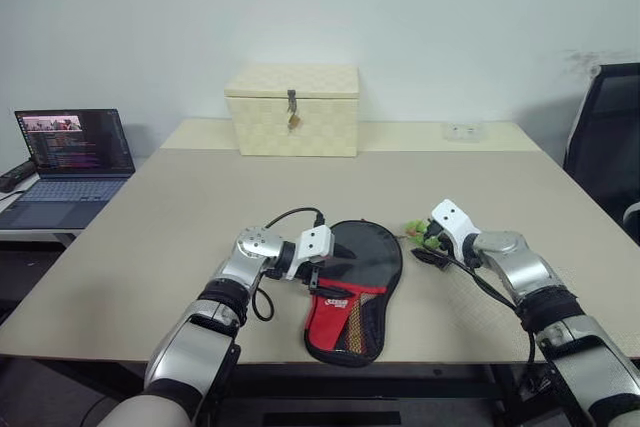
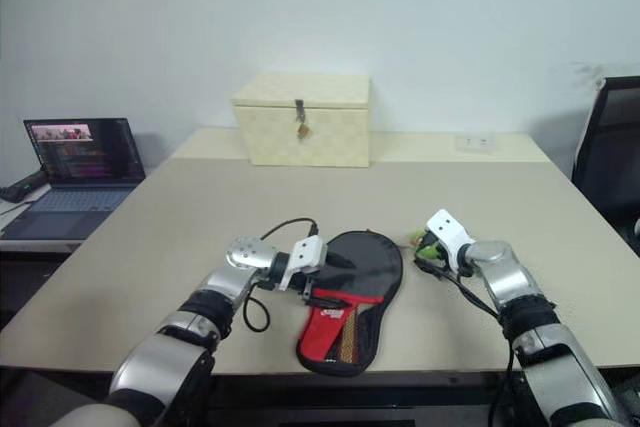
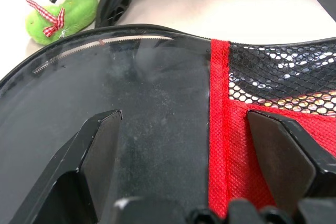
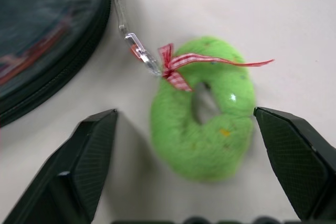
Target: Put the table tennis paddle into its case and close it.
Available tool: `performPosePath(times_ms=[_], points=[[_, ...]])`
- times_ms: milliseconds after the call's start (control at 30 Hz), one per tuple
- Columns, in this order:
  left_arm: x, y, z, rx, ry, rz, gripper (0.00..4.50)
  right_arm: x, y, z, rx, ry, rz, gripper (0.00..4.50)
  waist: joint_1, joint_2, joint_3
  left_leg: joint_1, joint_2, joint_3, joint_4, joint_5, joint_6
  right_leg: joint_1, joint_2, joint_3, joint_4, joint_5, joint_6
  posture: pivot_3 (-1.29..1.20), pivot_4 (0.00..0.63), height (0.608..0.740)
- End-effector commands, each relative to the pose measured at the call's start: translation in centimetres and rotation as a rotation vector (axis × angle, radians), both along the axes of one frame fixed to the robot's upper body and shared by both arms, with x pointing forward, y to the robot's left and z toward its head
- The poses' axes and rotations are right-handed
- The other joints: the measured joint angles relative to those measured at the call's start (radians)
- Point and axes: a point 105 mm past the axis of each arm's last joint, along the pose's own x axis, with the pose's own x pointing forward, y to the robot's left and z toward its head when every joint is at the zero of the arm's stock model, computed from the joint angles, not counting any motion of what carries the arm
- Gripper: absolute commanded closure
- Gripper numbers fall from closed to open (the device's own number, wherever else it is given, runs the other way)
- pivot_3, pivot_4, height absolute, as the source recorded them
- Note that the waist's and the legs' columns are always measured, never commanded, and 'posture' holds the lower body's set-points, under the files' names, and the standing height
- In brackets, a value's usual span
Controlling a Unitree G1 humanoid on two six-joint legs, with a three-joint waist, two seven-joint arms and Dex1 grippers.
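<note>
The case point(image 1: 365, 257), a black paddle-shaped pouch with a red panel and mesh pocket, lies flat near the table's front edge. The paddle is hidden; something pale shows through the mesh, and I cannot tell what it is. My left gripper point(image 3: 181, 124) is open over the case's left side, one finger above the black face and one above the red panel. A green fuzzy ring tag point(image 4: 205, 129) with a checked ribbon lies on the table just right of the case, tied to a clear zip pull. My right gripper point(image 4: 184, 116) is open, with a finger on each side of the tag, not touching it.
A cream woven latched box point(image 1: 293, 110) stands at the back of the table point(image 1: 180, 207). A laptop point(image 1: 70, 162) sits open on a lower desk at the left. A black chair point(image 1: 610, 147) stands at the right. A white socket strip point(image 1: 462, 131) lies behind.
</note>
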Motion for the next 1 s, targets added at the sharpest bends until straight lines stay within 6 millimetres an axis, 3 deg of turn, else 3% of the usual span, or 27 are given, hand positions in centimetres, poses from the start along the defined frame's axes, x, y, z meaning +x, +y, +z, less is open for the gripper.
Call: performPosePath(times_ms=[33,233,367,567,800,1000], points=[[-1.3,0.1,-2.6,0.084,0.077,-0.039,0.34,0.6,-0.1,0.4,-0.019,-0.016,-0.009,0.94,0.0,0.0,0.0,0.001,0.0,0.0,0.0,0.0,0.0,0.001,0.0,-0.001,0.0,0.0,0.0,0.0,0.15,0.74],[-1.8,0.0,-3.4,0.101,0.093,-0.055,0.34,0.3,-1.0,0.5,-0.077,-0.022,0.011,2.97,0.0,0.0,0.0,0.002,0.0,-0.001,0.0,0.0,0.0,0.003,0.0,-0.001,0.0,0.0,0.0,0.0,0.15,0.74],[-2.0,0.1,-4.2,0.126,0.103,-0.053,0.34,-0.5,-1.8,1.7,-0.126,-0.054,0.048,4.34,0.004,0.0,0.0,0.001,0.0,-0.002,0.0,0.0,0.0,0.003,0.0,-0.002,-0.001,0.0,0.0,0.0,0.15,0.74],[-2.2,-0.2,-4.7,0.115,0.132,-0.039,0.34,-3.5,-2.4,3.4,-0.168,-0.08,0.109,4.43,0.007,0.004,-0.002,0.001,-0.001,-0.002,0.0,-0.001,0.002,0.003,0.0,-0.002,-0.002,0.0,0.001,0.0,0.15,0.74],[-2.3,-0.9,-4.8,0.073,0.196,-0.023,0.34,-8.9,-1.8,2.8,-0.215,0.002,0.222,4.43,0.013,0.005,-0.003,0.002,-0.002,-0.002,0.001,-0.001,0.002,0.006,-0.001,-0.003,-0.003,-0.003,0.004,0.0,0.15,0.74],[-2.1,-1.3,-4.9,0.069,0.202,-0.006,0.34,-11.6,-1.1,2.3,-0.22,0.057,0.272,4.43,0.015,0.005,-0.003,0.002,-0.002,-0.003,0.001,-0.001,0.002,0.008,-0.002,-0.004,-0.004,-0.004,0.006,0.0,0.15,0.74]])
